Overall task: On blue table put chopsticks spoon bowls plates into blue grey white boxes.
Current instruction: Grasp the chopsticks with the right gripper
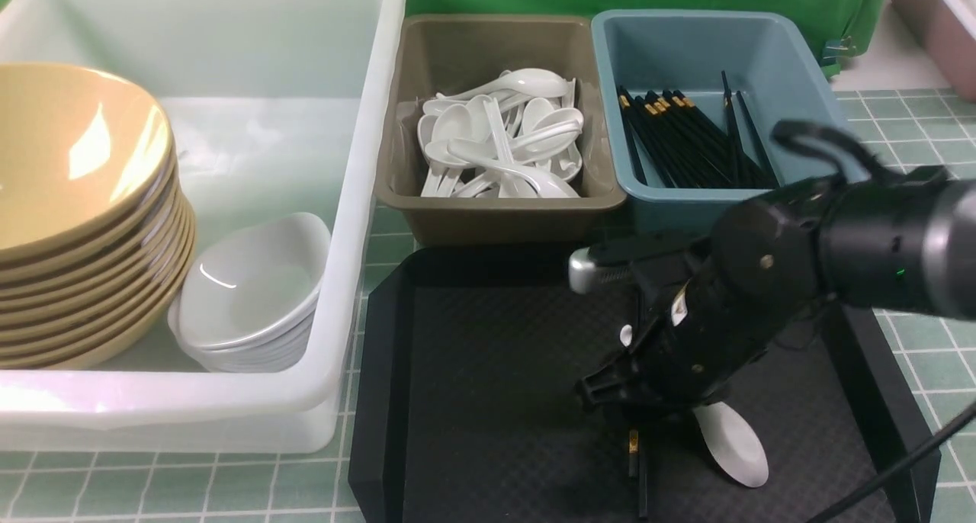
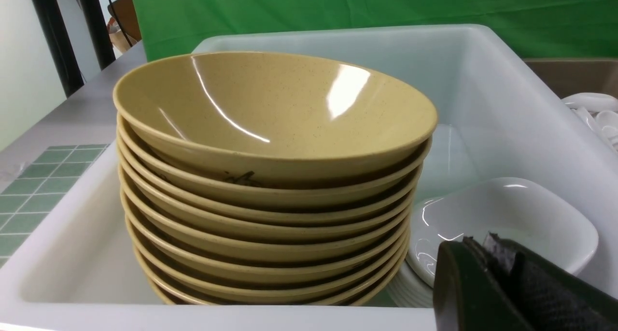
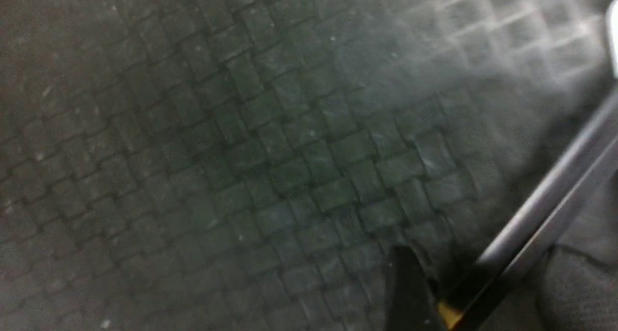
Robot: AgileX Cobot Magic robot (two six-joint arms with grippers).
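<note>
Front view: right gripper (image 1: 627, 418) pitched down onto black tray (image 1: 488, 370), straddling chopsticks (image 1: 637, 470).

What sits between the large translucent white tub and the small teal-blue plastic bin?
The grey-brown plastic bin, piled with glossy white soup spoons. The front view shows it flanked by the white tub and the teal-blue bin.

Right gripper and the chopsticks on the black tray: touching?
Cannot tell. Right wrist view shows the chopsticks beside the right gripper's finger, but blur hides any gap.
</note>
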